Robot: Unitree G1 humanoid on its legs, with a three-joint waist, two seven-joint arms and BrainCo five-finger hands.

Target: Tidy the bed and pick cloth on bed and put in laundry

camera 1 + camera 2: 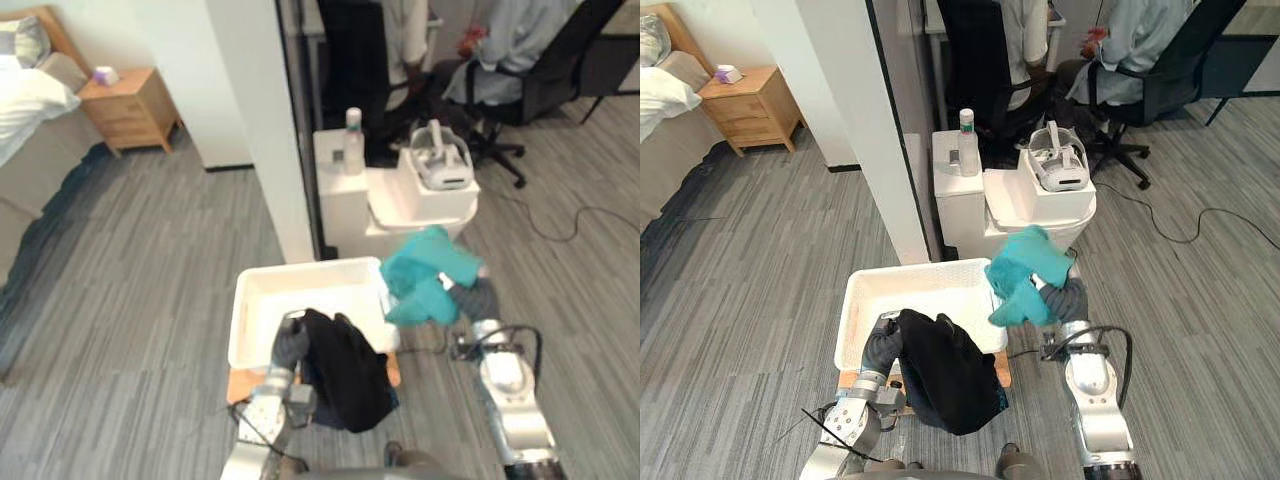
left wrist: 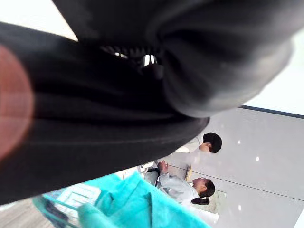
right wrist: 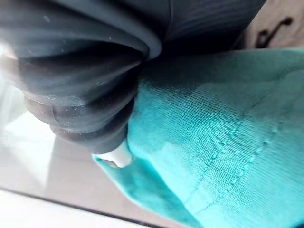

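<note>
— Black cloth (image 1: 945,385) is closest, pressed right up against the left wrist view?
— Yes. It hangs as a bunched dark mass from the left hand (image 1: 880,348), across the near rim of the white laundry bin (image 1: 925,295). Its lower end droops outside the bin toward the floor.
— Is that hand clamped on it?
— Yes. The cloth bunches tight just past the dark ribbed cover, and the wrist view gives mostly dark folds.
— And the second piece?
— Teal cloth (image 1: 1025,280), crumpled, is up in the air at the bin's far right corner, just in front of a white cabinet (image 1: 970,215). The right hand (image 1: 1068,297) sits right behind it, touching it. The cloth gathers around the hand beyond its cover, and that grasp is closed too.
— What carries the bin?
— A wooden stand (image 1: 1002,374) on the grey plank floor. The bin hides most of it, and just the corners poke out. The black cloth hides the near part of the bin's inside.
— Farther back?
— A bottle (image 1: 967,145) and a white headset (image 1: 1058,165) stand on the cabinet. Beyond them are seated people (image 1: 1140,40) on office chairs, cut off by the top edge. At far left is the bed (image 1: 30,110), cut off too, with a nightstand (image 1: 130,105) beside it carrying a small box (image 1: 105,75).
</note>
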